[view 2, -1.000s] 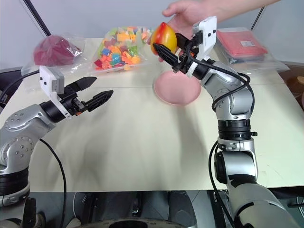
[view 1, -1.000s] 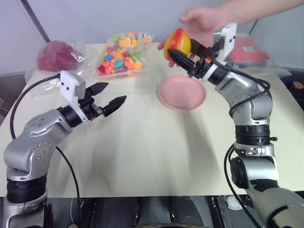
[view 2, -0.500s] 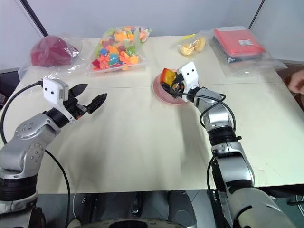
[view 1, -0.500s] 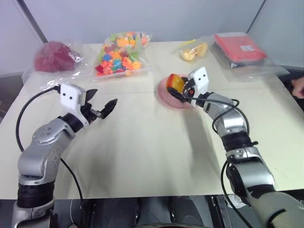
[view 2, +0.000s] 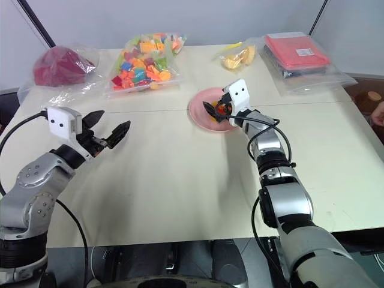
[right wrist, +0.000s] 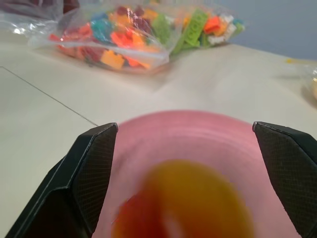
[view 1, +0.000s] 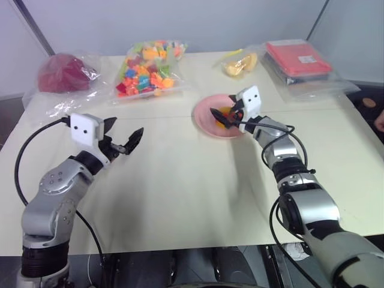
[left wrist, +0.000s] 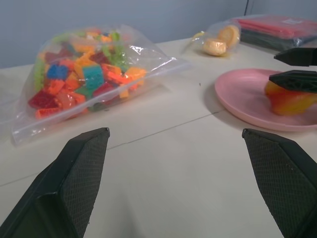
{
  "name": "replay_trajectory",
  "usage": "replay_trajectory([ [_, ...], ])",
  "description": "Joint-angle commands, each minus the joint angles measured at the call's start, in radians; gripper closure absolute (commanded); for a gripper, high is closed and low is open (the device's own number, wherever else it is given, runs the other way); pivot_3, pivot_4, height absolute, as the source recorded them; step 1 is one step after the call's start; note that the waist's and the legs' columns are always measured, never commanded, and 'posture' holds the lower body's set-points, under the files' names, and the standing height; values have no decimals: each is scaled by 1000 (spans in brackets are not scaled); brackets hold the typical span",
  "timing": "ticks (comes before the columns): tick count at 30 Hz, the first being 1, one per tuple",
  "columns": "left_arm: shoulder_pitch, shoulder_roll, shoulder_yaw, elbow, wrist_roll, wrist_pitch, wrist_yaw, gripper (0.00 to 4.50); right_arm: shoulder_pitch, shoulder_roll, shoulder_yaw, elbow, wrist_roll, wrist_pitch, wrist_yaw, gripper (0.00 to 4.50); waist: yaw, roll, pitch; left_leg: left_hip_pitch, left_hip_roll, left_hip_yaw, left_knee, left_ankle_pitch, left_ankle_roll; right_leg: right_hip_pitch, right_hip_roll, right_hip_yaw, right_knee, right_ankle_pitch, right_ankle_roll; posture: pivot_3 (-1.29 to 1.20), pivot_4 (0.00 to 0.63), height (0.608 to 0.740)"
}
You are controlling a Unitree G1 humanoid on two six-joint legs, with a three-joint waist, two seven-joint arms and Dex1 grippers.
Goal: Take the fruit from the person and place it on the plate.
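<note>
Fruit [left wrist: 290,97], smooth, egg-shaped, yellow-orange with red end, lies on flat round pink plate [view 1: 207,117] near surface's far edge. Right fingers [left wrist: 296,79], black and ribbed, spread wide either side of it, gripping nothing. Left fingers [view 1: 133,138] wide, empty.

Cream table [view 1: 180,198] with thin seam across its width. Far left: dark red bundle in clear plastic [view 1: 63,73]. Beside it, toward centre: clear bag of multicoloured toy bricks [view 1: 146,72]. Far side, right of centre: small clear bag of pale yellow pieces [view 1: 241,63]. Far right: flat red packet in plastic [view 1: 299,60].
</note>
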Motion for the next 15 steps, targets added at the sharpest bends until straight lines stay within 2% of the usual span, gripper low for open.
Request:
replay_trajectory([
  [1,-4,4,32,-32,14,-15,21,0,-38,-20,-45,-115,29,11,8,47,2,0,0,0,0,0,0,0,0,0,0,0,0,0,0,0,150,740],
  [6,-18,-33,26,-45,45,-27,86,0,32,-137,-113,-308,62,103,4,47,16,0,0,-1,-1,-1,1,0,0,1,-1,0,0,0,0,0,150,740],
  [11,35,-66,44,-76,58,-38,118,0,229,-251,-226,-584,127,276,-28,47,29,0,0,-1,-1,-1,1,0,1,1,-2,0,-1,0,0,0,150,740],
  [15,42,-104,34,-66,67,-50,144,0,368,-292,-276,-663,126,311,-61,47,33,0,0,0,-1,0,1,0,1,1,-2,0,0,0,0,0,150,740],
])
